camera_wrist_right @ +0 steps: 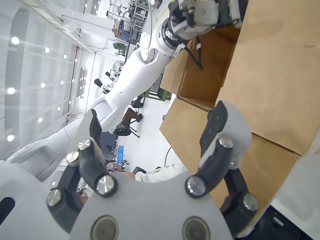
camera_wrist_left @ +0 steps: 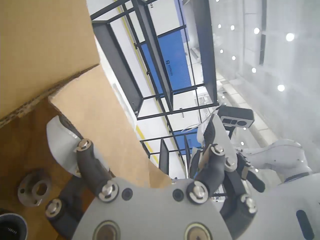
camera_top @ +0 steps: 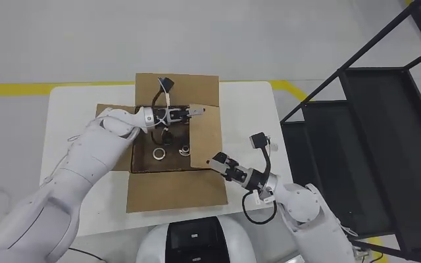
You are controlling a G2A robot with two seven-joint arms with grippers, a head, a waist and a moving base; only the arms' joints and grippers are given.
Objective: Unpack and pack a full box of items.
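An open cardboard box (camera_top: 176, 89) stands mid-table with its flaps spread. Its right flap (camera_top: 205, 135) stands partly raised. My left gripper (camera_top: 193, 111) is over the box at that flap's far corner; in the left wrist view the left gripper (camera_wrist_left: 135, 126) is open, its fingers to either side of the flap (camera_wrist_left: 100, 116). My right gripper (camera_top: 214, 160) is at the flap's near corner, open; in the right wrist view the right gripper (camera_wrist_right: 156, 113) has one finger (camera_wrist_right: 220, 123) close against the cardboard (camera_wrist_right: 270, 81). Metal ring parts (camera_top: 159, 154) lie on the box floor, among them a flange (camera_wrist_left: 35, 189).
The white table (camera_top: 250, 112) has bare room to the right of the box and along its far edge. The front flap (camera_top: 174, 191) lies flat toward me. A black metal rack (camera_top: 355, 131) stands just off the table's right side.
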